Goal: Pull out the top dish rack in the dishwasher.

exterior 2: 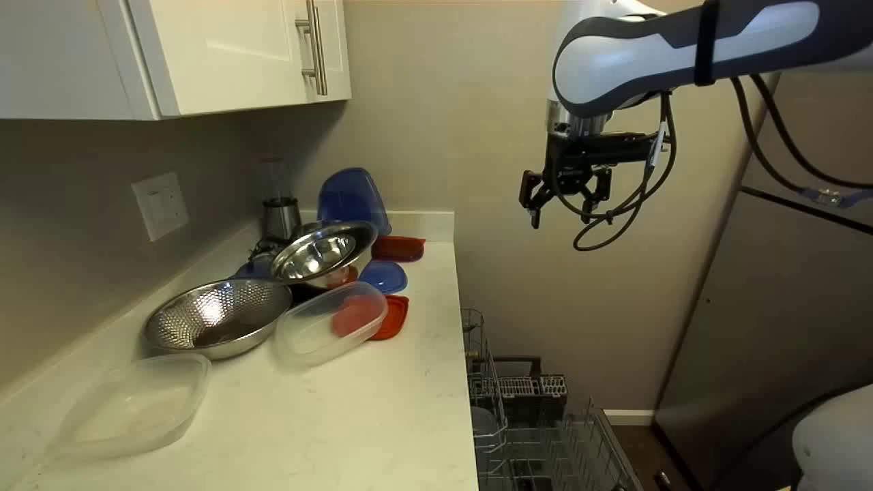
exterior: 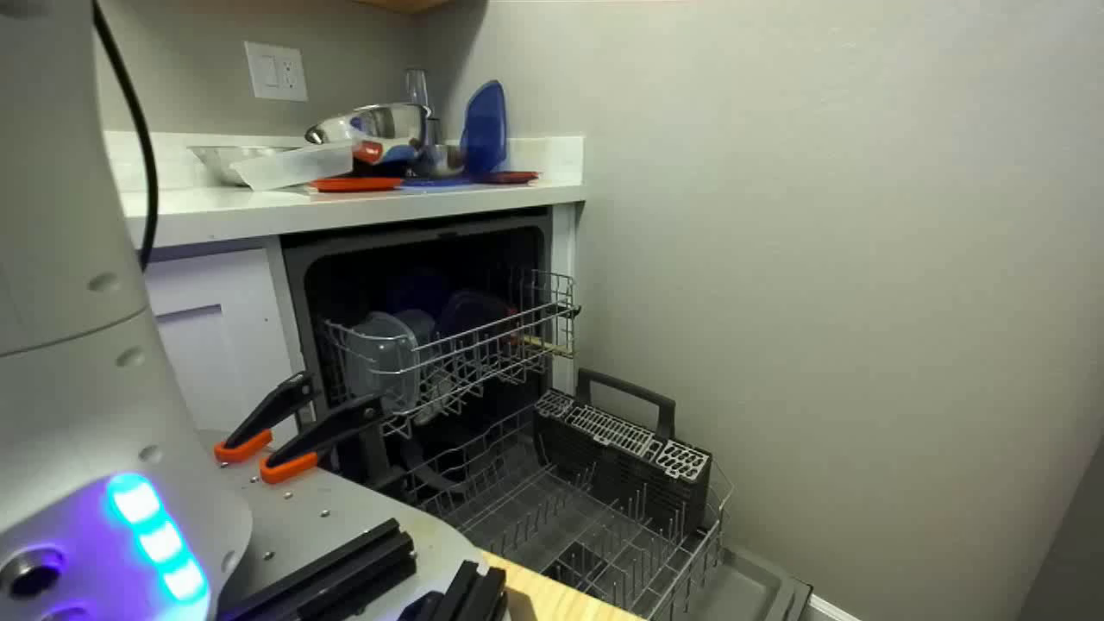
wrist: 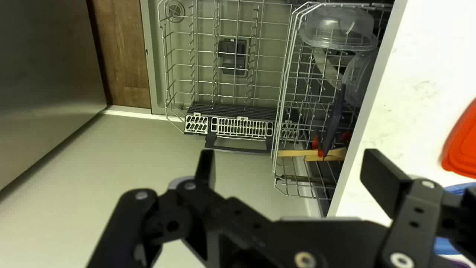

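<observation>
"How many racks do you count?"

"Two. The top rack (wrist: 308, 101) juts part-way out of the dishwasher (exterior: 299, 302), past the edge of the bench (exterior 2: 341, 423) and above the lower rack (wrist: 215, 67). One cutlery basket (wrist: 241, 126) stands in the lower one."

"And the loose things?"

"In the top rack, two clear containers (wrist: 336, 31) and at least two wooden strips (wrist: 297, 153). On the bench, two clear tubs (exterior 2: 331, 324), one colander (exterior 2: 218, 317) and two red lids (exterior 2: 397, 249). Two orange-tipped clamps (exterior: 267, 414) show in an exterior view."

"How does the arm (exterior 2: 614, 61) hold itself?"

"It comes in from the upper right of an exterior view, bent so its end points straight down. The fingers (wrist: 383, 182) are spread wide. They hang higher than the bench, well apart from the top rack."

"What can't you make out?"

"The back of the top rack, which the bench covers in the wrist view. The metal bowls (exterior 2: 324, 252) overlap, so I can't number them. I can't name the dark, narrow piece (wrist: 333, 119) among the wires either."
</observation>
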Action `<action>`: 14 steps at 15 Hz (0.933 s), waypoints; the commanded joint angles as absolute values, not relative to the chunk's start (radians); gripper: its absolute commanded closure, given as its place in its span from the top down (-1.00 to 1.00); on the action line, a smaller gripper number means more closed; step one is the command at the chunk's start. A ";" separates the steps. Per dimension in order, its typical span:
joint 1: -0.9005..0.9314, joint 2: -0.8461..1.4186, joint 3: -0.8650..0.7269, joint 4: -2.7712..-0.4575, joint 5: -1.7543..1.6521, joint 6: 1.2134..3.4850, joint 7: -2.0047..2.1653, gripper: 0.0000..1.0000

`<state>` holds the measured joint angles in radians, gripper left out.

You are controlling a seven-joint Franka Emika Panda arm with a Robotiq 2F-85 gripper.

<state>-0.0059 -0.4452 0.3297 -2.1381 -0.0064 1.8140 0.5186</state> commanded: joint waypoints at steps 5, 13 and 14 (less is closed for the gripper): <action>0.023 -0.440 0.307 -2.136 -0.019 1.812 0.529 1.00; 0.011 -0.322 0.261 -2.215 -0.002 1.974 0.555 1.00; 0.010 -0.288 0.248 -2.231 0.009 2.021 0.561 1.00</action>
